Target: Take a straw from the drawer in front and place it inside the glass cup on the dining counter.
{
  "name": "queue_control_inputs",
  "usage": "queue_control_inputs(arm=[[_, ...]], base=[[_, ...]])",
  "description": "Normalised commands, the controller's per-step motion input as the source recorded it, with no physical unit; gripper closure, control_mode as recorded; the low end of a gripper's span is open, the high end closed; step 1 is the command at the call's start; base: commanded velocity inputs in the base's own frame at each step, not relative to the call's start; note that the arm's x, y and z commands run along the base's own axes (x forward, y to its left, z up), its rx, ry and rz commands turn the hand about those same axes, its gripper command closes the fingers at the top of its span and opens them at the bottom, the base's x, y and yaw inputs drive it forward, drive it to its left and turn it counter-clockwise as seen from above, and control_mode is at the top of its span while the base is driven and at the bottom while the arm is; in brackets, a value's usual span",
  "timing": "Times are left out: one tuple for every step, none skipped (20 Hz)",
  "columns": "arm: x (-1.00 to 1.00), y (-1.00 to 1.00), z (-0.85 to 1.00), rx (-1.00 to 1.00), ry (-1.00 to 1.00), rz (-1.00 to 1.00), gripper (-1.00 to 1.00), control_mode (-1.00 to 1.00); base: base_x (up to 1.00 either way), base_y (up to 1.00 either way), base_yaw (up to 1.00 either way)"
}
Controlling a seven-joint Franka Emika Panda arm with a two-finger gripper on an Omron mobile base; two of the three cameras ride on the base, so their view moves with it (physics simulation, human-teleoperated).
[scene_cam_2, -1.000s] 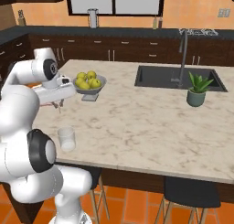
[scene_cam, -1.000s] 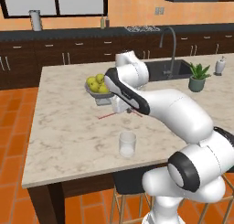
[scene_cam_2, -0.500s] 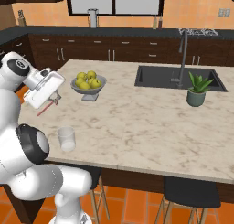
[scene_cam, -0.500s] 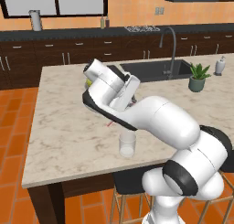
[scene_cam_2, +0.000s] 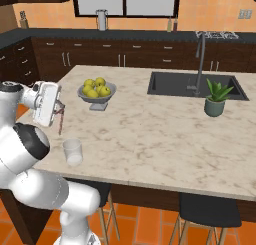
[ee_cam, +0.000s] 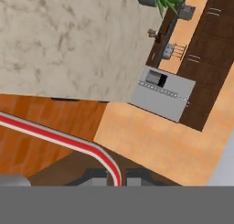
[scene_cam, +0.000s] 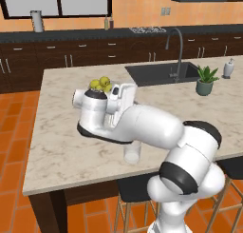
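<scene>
Beige marble dining counter [scene_cam_2: 150, 139], orange walls

The arm [scene_cam: 142, 127] is glossy white, built of fat rounded segments with black bands at the joints: one ring at 5 o'clock in the left base view, another at 9 o'clock in the right. The hand [scene_cam_2: 46, 104] is a flat white block.

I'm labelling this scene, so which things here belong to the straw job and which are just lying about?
Job: straw, shut in the gripper; glass cup; dining counter.

Lying about: fruit bowl; potted plant; sink; tap.
</scene>
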Motion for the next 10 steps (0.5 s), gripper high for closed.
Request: queue_control_inputs(arm=[[0.00, 0.09, 0.00, -0.25, 0.00, -0.17, 1.00, -1.00], [0.06, 0.11, 0.00, -0.22, 0.00, -0.15, 1.00, -1.00], [0.06, 0.10, -0.06, -0.20, 0.00, -0.14, 1.00, -1.00], [0.09, 0.15, -0.13, -0.18, 0.02, -0.13, 1.00, -1.00], [0.13, 0.16, -0.14, -0.16, 0.03, -0.11, 1.00, -1.00], [0.13, 0.21, -0.15, -0.15, 0.02, -0.09, 1.00, -1.00], [0.09, 0.20, -0.17, -0.15, 0.00, -0.08, 1.00, -1.00], [0.00, 0.16, -0.19, -0.14, 0.00, -0.08, 1.00, -1.00], [0.00, 0.09, -0.21, -0.12, 0.00, -0.07, 1.00, -1.00], [0.00, 0.07, -0.25, -0.10, 0.02, -0.08, 1.00, -1.00]], base=[[0.00, 0.00, 0.00], [0.00, 0.00, 0.00], [0.00, 0.00, 0.00], [0.00, 0.00, 0.00], [0.00, 0.00, 0.00], [0.00, 0.00, 0.00], [0.00, 0.00, 0.00], [0.00, 0.00, 0.00], [0.00, 0.00, 0.00], [0.00, 0.00, 0.00]])
